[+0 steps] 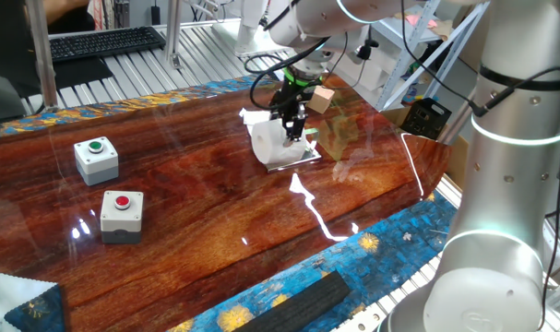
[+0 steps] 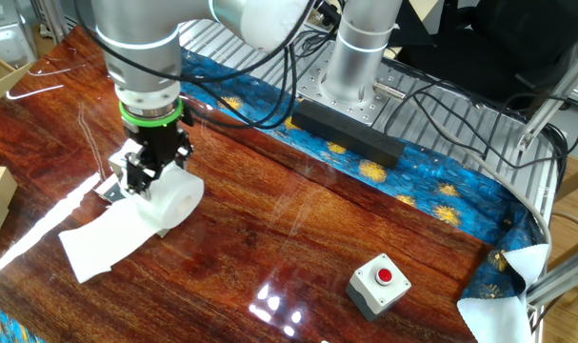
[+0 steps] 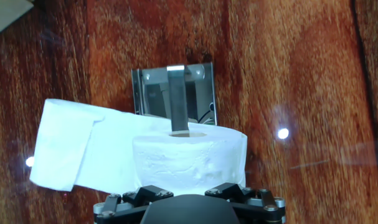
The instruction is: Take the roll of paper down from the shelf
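Observation:
The roll of paper (image 1: pixel 268 143) (image 2: pixel 169 202) (image 3: pixel 189 158) is white and soft. Its loose sheet (image 2: pixel 98 243) (image 3: pixel 64 149) trails onto the wooden table. It is on the post of the shelf (image 1: pixel 303 157) (image 3: pixel 198 90), a small silvery mirror plate flat on the table. A thin grey post (image 3: pixel 178 99) runs from the plate into the roll's core. My gripper (image 1: pixel 291 124) (image 2: pixel 141 176) comes down from above with its jaws set wide on either side of the roll. In the hand view the roll sits tight against the gripper body, which hides the fingertips.
A white box with a green button (image 1: pixel 96 158) and one with a red button (image 1: pixel 122 214) (image 2: pixel 379 283) stand on the table away from the roll. A tan cardboard cube (image 1: pixel 322 100) lies just behind the shelf. A black bar (image 2: pixel 346 133) lies near the arm's base.

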